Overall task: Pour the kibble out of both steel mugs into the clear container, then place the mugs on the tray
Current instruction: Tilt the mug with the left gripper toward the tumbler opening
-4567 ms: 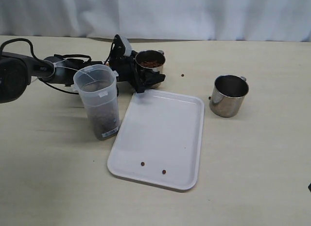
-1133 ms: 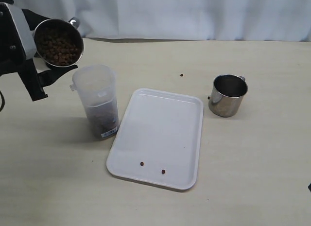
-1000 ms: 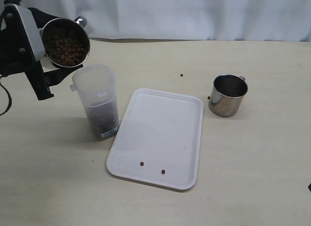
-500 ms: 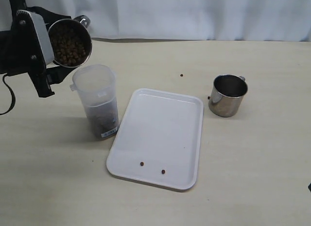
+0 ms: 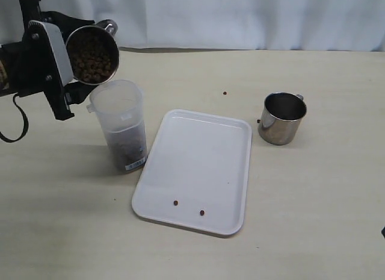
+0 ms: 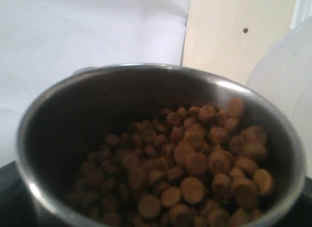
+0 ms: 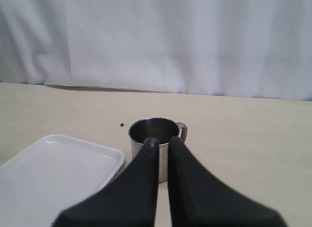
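Left gripper (image 5: 67, 63) is clamped on a steel mug (image 5: 92, 54), which it holds raised off the table (image 5: 313, 220) and tipped well over. Brown kibble (image 6: 195, 173) is heaped against the mug's lower lip. The white tray (image 5: 204, 147) lies flat, farther out past the mug's mouth. Just under the tilted rim stands the clear container (image 5: 122, 126), upright, with kibble in its bottom part. Two loose pellets (image 5: 175, 203) rest on the tray. Right gripper (image 7: 163, 139) hovers well above the table with its fingers drawn almost together on nothing. The second steel mug (image 5: 283, 118) stands upright straight ahead of its tips, beside the tray.
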`<state>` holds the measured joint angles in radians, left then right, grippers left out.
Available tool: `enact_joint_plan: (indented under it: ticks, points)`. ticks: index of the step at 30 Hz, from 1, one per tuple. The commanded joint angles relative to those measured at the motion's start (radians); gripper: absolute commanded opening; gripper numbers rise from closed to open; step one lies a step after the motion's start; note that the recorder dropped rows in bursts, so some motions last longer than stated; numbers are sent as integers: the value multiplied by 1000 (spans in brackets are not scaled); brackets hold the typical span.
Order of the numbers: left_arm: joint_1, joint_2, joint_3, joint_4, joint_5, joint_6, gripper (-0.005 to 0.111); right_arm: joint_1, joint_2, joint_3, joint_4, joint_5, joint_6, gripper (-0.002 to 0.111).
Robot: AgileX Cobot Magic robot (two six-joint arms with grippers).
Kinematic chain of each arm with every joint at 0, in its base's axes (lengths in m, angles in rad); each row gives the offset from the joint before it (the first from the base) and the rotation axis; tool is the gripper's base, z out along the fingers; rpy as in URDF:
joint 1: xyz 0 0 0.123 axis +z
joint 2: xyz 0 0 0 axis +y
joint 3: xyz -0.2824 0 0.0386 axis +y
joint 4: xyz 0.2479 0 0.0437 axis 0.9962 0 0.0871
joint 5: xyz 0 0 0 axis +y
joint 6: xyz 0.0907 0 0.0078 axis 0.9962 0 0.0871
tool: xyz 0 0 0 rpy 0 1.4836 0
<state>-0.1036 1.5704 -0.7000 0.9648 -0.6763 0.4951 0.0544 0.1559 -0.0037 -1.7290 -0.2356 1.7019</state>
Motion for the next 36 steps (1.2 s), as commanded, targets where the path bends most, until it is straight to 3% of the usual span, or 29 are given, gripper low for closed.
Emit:
enact_joint_plan:
  ticks: [1, 17, 36]
  points:
    - [-2, -3, -1, -27, -40, 78, 0, -5, -3, 4, -7, 2, 14, 5]
    - [-2, -3, -1, -27, -84, 287, 0, -5, -3, 4, -7, 2, 14, 5]
    - [-2, 59, -12, -62, -190, 412, 0, -5, -3, 4, -7, 2, 14, 5]
